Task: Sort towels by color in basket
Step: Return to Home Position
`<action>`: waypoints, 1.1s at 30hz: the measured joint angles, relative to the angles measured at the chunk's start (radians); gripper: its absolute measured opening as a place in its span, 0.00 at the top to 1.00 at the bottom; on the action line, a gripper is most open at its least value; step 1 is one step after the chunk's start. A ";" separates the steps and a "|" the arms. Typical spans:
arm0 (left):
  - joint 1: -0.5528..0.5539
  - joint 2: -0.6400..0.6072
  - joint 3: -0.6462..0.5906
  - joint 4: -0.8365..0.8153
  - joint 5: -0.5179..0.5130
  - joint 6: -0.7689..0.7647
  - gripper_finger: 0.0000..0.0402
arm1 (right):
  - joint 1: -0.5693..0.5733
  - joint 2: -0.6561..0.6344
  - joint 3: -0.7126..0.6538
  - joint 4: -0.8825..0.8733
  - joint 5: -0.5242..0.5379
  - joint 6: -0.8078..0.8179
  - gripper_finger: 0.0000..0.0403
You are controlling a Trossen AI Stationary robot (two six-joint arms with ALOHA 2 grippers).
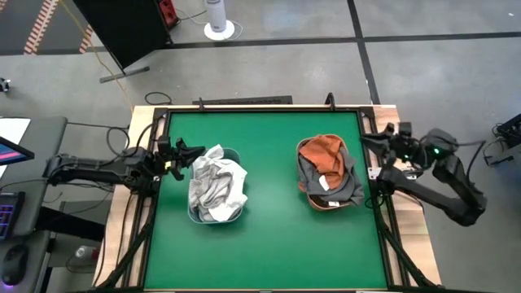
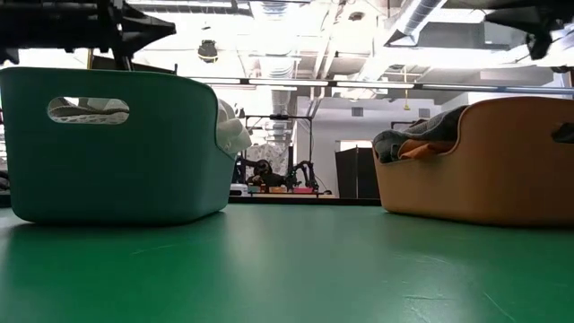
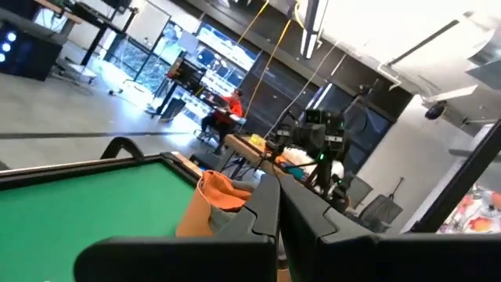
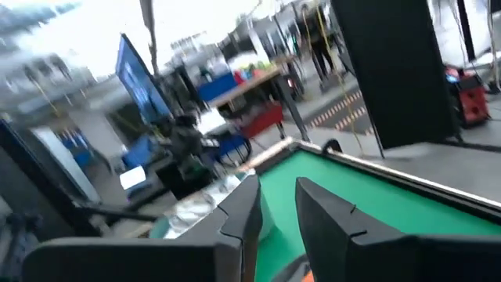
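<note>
A teal basket [image 1: 215, 213] on the table's left half holds white and light grey towels [image 1: 216, 185] heaped above its rim. An orange basket [image 1: 326, 203] on the right half holds a rust-orange towel [image 1: 321, 153] on dark grey towels [image 1: 346, 185]. My left gripper [image 1: 195, 150] hangs shut and holding nothing by the table's left edge, beside the teal basket's far left corner. Over the table's right edge, right of the orange basket, my right gripper [image 1: 366, 140] is closing with nothing between its fingers [image 4: 243, 211].
The green table top [image 1: 269, 163] lies bare between the two baskets and in front of them [image 2: 296, 260]. A black frame rail [image 1: 260, 111] runs around the table's edges. Beyond the table there are desks, monitors and a seated person [image 3: 227, 110].
</note>
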 joint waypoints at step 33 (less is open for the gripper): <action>0.107 -0.185 -0.209 0.054 -0.114 -0.076 1.00 | 0.021 -0.035 -0.177 0.211 0.078 0.110 0.81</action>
